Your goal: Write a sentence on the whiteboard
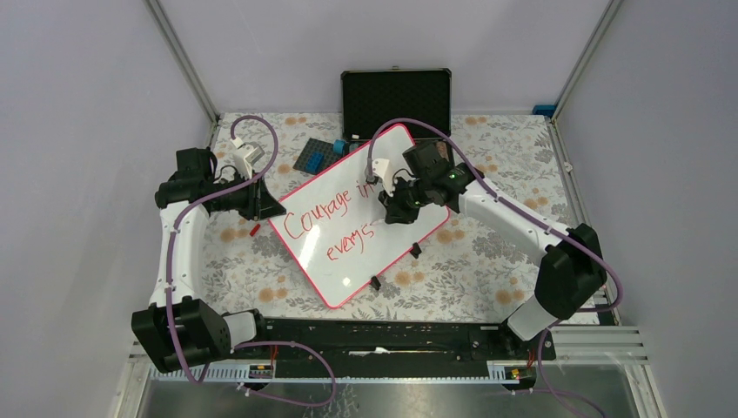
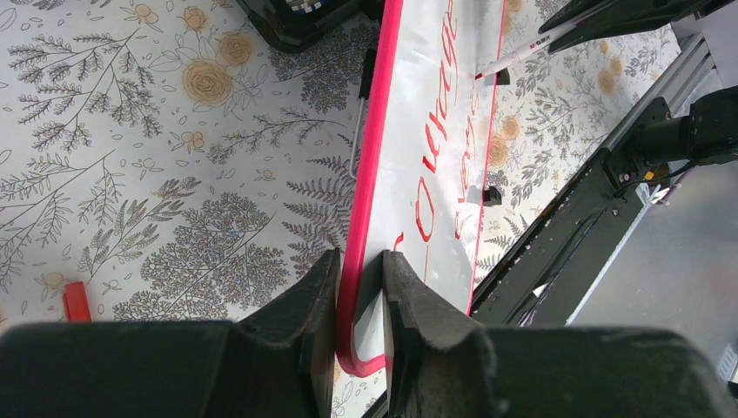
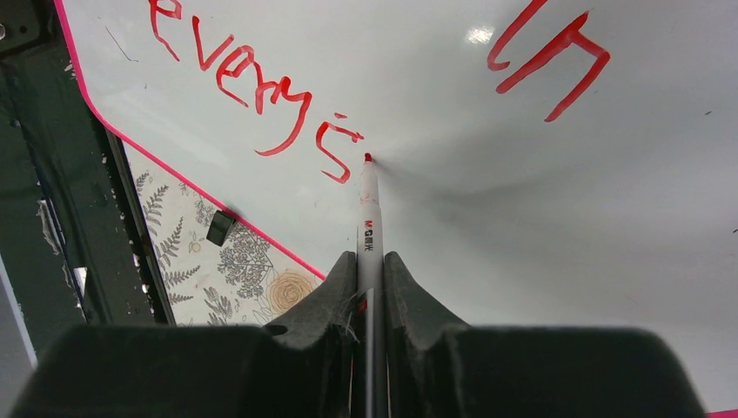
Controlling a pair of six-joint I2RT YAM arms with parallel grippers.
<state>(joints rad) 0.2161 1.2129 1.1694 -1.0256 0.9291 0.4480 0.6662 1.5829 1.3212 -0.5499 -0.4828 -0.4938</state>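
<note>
The whiteboard (image 1: 383,178) lies tilted on the floral table, with a pink-red frame (image 2: 370,174). The sentence (image 1: 326,213) in red reads "Courage in" above "every s". In the right wrist view the second line (image 3: 261,87) ends at an "s". My left gripper (image 1: 271,207) is shut on the board's left corner, jaws on both sides of the frame (image 2: 358,287). My right gripper (image 1: 393,205) is shut on a white marker (image 3: 369,231). Its red tip (image 3: 367,158) touches the board just right of the "s". The marker also shows in the left wrist view (image 2: 522,52).
An open black case (image 1: 396,100) stands at the back. A dark blue grid plate (image 1: 313,157) and a blue block (image 1: 338,146) lie near the board's far corner. A red cap (image 1: 254,230) lies left of the board. Two black clips (image 1: 416,250) sit on its near edge.
</note>
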